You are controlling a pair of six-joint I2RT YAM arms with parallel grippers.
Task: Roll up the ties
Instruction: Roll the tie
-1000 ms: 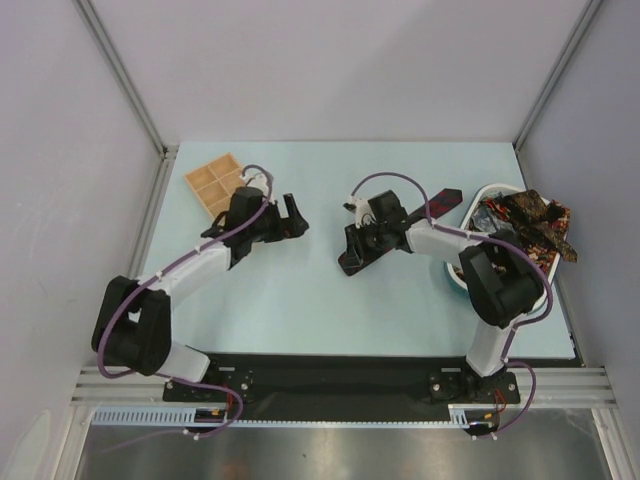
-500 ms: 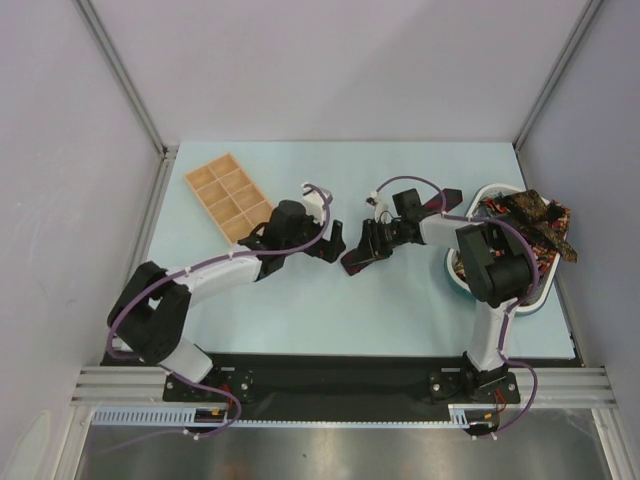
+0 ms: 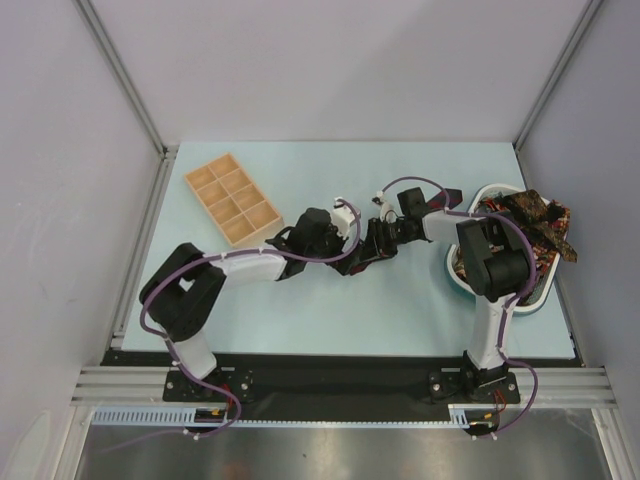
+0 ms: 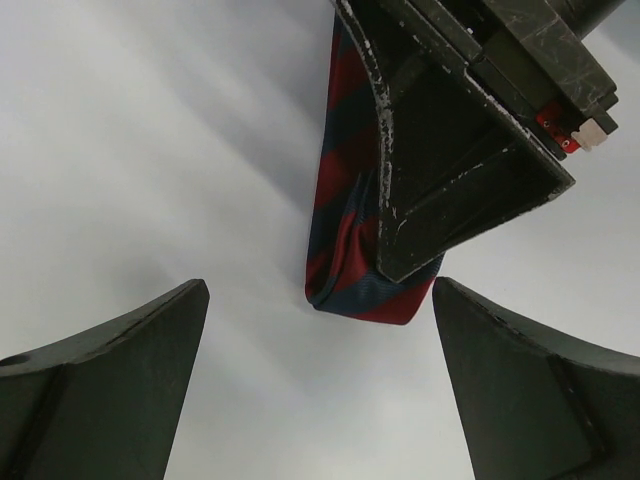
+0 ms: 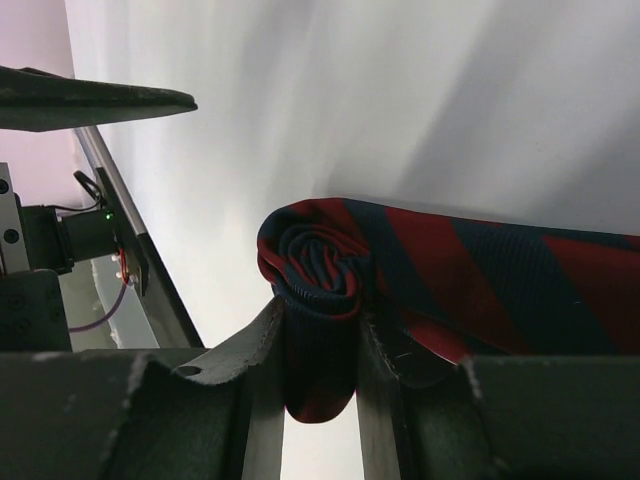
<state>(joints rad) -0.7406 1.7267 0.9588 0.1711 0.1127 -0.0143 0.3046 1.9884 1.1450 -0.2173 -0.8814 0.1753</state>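
A dark navy tie with red diagonal stripes [image 5: 470,275] lies on the pale table, and its near end is wound into a tight roll [image 4: 352,270]. My right gripper [image 5: 320,345] is shut on that roll, one finger on each side of it. In the top view the right gripper [image 3: 362,260] sits mid-table, and the tie's tail [image 3: 452,198] shows behind its wrist. My left gripper [image 4: 318,300] faces the roll from a short distance, wide open with nothing between its fingers [image 4: 120,360]. It stands just left of the right gripper in the top view [image 3: 343,255].
A white basket [image 3: 497,188] at the right edge holds a heap of more patterned ties [image 3: 530,222]. A wooden compartment tray [image 3: 232,198] lies at the back left. Grey walls enclose the table on three sides.
The left arm has swung right from beside the wooden tray to just in front of the right gripper. The right gripper has shifted slightly right, still holding the roll.
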